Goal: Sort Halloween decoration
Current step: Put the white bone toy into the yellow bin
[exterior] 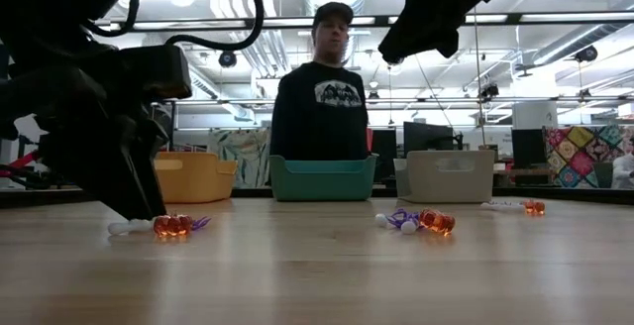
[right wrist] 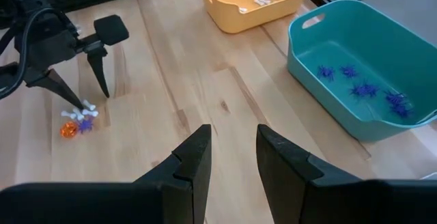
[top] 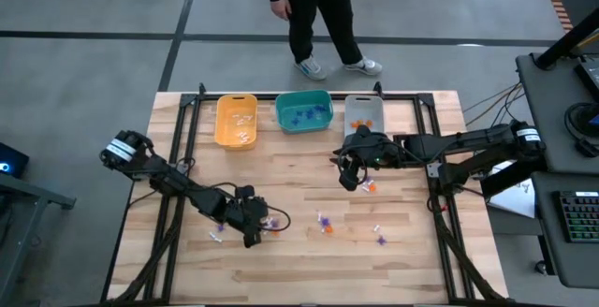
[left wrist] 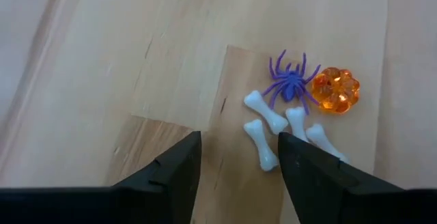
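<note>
1. The left gripper (top: 255,235) hangs low over the wooden table (top: 309,260) at about seven o'clock in the overhead view, fingers spread apart and holding nothing.
2. Just ahead of its fingertips (left wrist: 179,173) lies a small cluster of Halloween decoration: a purple spider (left wrist: 291,82) touching an orange pumpkin (left wrist: 336,90), with four white bones (left wrist: 266,112) beside them.
3. The right gripper (top: 348,173) hovers above the table near one o'clock, just short of the grey bin (top: 363,113); its fingers (right wrist: 193,162) stand partly apart with nothing between them.
4. More trinkets lie scattered across the table's near half: a purple and orange pair (top: 324,223) around six o'clock, others (top: 379,235) toward five o'clock and an orange piece (top: 370,186) by the right gripper.
5. Along the far edge, the yellow bin (top: 236,120) holds white bones and the teal bin (top: 304,110) holds purple spiders (right wrist: 362,87).
6. A person (exterior: 322,87) in dark clothing stands behind the bins at twelve o'clock.
</note>
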Robot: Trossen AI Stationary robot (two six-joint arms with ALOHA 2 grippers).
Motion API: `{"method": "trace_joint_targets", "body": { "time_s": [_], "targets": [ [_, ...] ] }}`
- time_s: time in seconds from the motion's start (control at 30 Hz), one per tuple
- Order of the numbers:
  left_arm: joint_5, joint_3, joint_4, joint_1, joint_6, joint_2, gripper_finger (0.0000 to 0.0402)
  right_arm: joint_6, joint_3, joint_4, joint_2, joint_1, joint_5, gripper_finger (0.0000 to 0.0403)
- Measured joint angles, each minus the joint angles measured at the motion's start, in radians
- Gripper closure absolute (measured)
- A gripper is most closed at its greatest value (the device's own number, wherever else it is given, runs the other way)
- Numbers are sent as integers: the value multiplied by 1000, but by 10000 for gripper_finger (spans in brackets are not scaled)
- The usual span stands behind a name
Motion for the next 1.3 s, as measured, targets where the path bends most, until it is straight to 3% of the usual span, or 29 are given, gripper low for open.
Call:
{"method": "trace_joint_targets", "body": {
  "time_s": [0.7,0.93,1.3],
  "targets": [
    [-6,-5,-28,0,-10,-3,392,-2,-12,0,0,0,0,298],
    [11,-9,-72,5,11,-43,400,-6,-13,0,0,0,0,298],
    [-3,58,-272,110,172,-251,401,-20,-13,0,0,0,0,298]
  ]
}}
